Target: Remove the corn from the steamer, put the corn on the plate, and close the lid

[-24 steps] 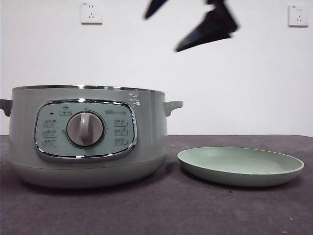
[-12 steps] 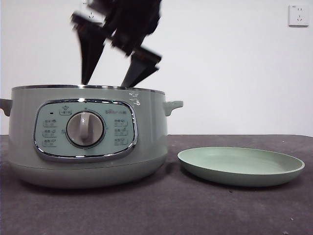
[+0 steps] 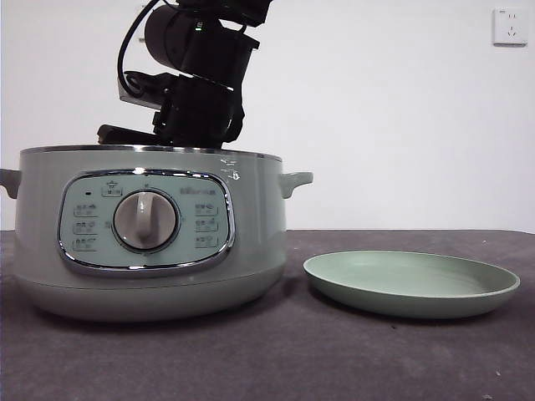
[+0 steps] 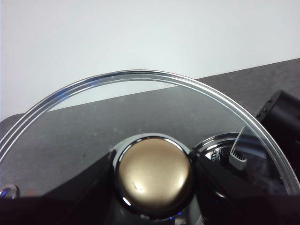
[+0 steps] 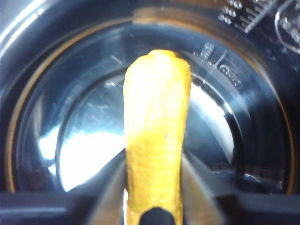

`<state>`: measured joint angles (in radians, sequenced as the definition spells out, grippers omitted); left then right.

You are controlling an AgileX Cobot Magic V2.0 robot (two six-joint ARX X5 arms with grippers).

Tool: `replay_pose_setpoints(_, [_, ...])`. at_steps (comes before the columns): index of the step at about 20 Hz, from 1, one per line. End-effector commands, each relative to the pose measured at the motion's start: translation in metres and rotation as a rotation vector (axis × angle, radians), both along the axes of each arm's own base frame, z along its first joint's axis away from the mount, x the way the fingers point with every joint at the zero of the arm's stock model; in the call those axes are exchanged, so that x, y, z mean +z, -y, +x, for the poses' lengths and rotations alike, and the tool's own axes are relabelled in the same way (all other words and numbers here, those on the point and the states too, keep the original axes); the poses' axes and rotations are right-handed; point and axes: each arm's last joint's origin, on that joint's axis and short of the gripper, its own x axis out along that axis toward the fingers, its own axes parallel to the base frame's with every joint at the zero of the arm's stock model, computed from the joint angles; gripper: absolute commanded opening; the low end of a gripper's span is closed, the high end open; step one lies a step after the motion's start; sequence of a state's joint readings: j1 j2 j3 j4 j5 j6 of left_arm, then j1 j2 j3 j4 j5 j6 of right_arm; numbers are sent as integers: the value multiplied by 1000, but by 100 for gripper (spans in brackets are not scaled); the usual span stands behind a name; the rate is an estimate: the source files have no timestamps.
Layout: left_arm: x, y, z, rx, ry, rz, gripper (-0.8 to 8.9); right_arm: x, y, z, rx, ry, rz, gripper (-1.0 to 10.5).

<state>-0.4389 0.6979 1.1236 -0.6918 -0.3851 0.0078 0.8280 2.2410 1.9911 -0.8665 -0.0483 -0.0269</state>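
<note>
The steamer (image 3: 251, 251), a pale green pot with a grey dial, stands on the left of the table with no lid on it. My right arm (image 3: 201, 92) reaches down into it from above. In the right wrist view my right gripper (image 5: 153, 161) is inside the shiny pot (image 5: 243, 140), its jaws pressed against both sides of the orange-yellow corn (image 5: 157, 112). My left gripper (image 4: 153, 164) is shut on the round knob (image 4: 153, 178) of the glass lid (image 4: 93, 117), held out of the front view. The pale green plate (image 3: 411, 284) lies to the right of the steamer.
A dark grey cloth (image 3: 334, 359) covers the table. The white wall behind carries a socket (image 3: 509, 27) at the top right. The other arm's black body (image 4: 283, 117) shows beside the lid in the left wrist view.
My right arm swung from the upper right to above the steamer, then dropped so its jaws are now inside the pot. The plate and the steamer have not moved.
</note>
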Motion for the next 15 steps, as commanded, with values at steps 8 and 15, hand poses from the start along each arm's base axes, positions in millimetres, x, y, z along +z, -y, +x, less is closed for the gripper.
replay_pose_setpoints(8, [3,12,19,-99,6,-28,-9,130,94,-30,-71,33,-2,-12])
replay_pose_setpoints(15, [-8,33,55,-224,-71,-57,-9,143,186,-9,-378,-92,-57,-13])
